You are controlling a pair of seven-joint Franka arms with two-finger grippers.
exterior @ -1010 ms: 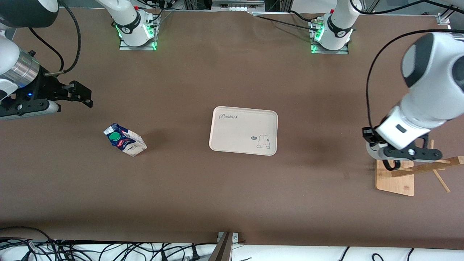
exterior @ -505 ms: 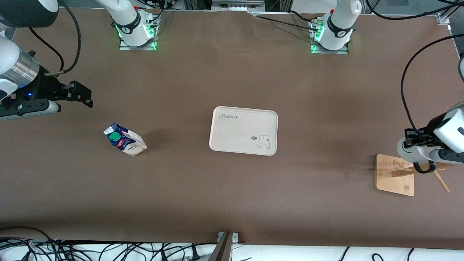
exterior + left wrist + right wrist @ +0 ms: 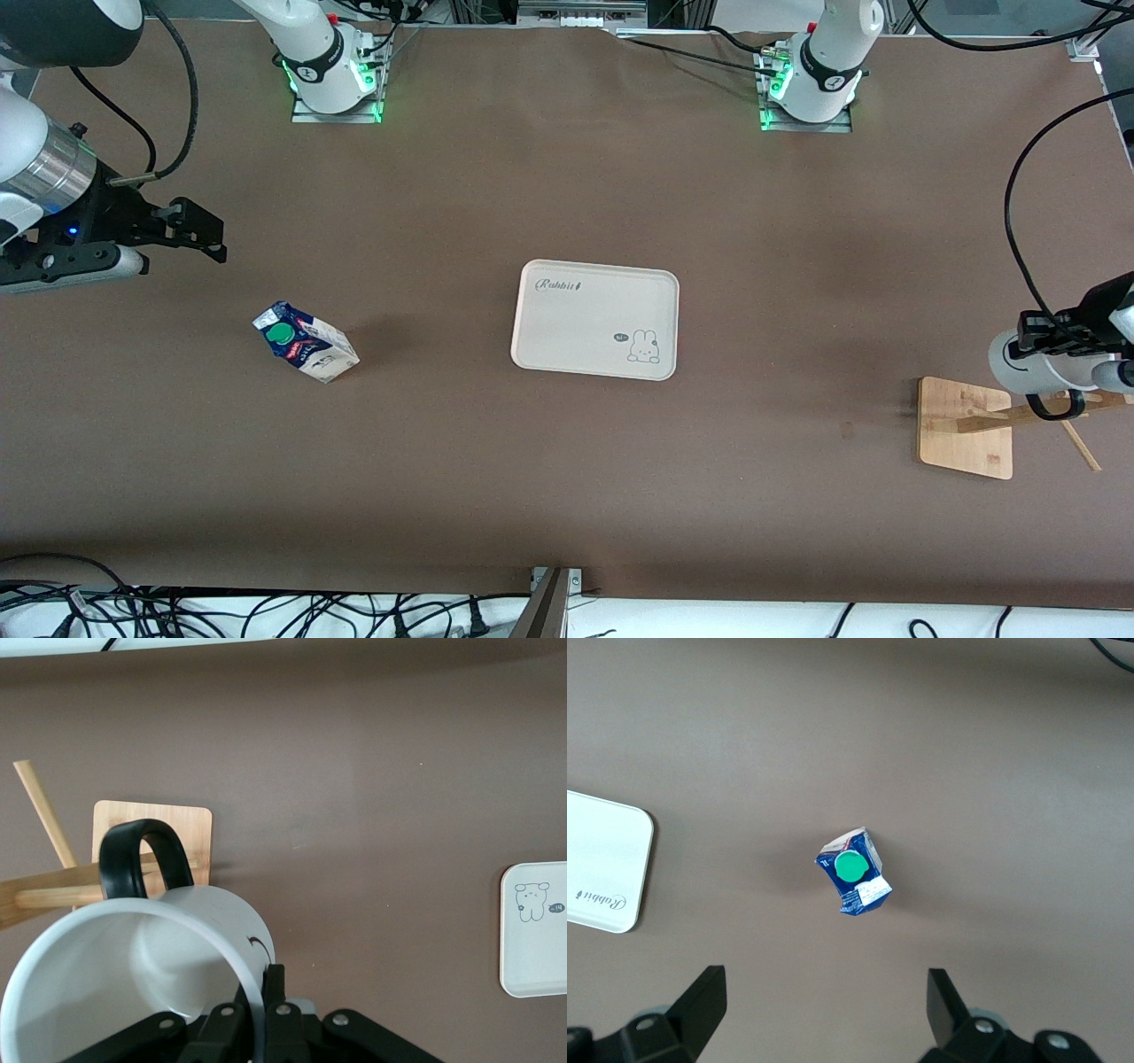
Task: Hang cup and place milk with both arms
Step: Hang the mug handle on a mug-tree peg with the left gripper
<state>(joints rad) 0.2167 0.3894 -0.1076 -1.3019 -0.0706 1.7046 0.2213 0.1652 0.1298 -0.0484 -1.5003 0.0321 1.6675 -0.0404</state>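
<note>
A brown table (image 3: 567, 496) carried a cream tray (image 3: 595, 319) at its middle, a wooden rack (image 3: 966, 430) at the left arm's end and the milk (image 3: 306, 342) toward the right arm's end.

The left gripper (image 3: 264, 992), clamped on the rim of the cup (image 3: 133, 992), held it in the air over the rack, the black handle (image 3: 142, 855) close to a wooden peg (image 3: 53, 895); whether the loop was already on the peg could not be told.

The right gripper (image 3: 824, 1005) hung with its jaws spread wide over bare table near the milk, which stood upright, well apart from the tray, its green cap (image 3: 851, 866) facing upward.

Judged from this, hanging was under way but unfinished, and the milk was not yet grasped or placed.

The tray bore the script word "Rabbit" (image 3: 560, 285) in one corner and a small rabbit drawing (image 3: 644, 346) in another. Print on the carton was too small to read.
</note>
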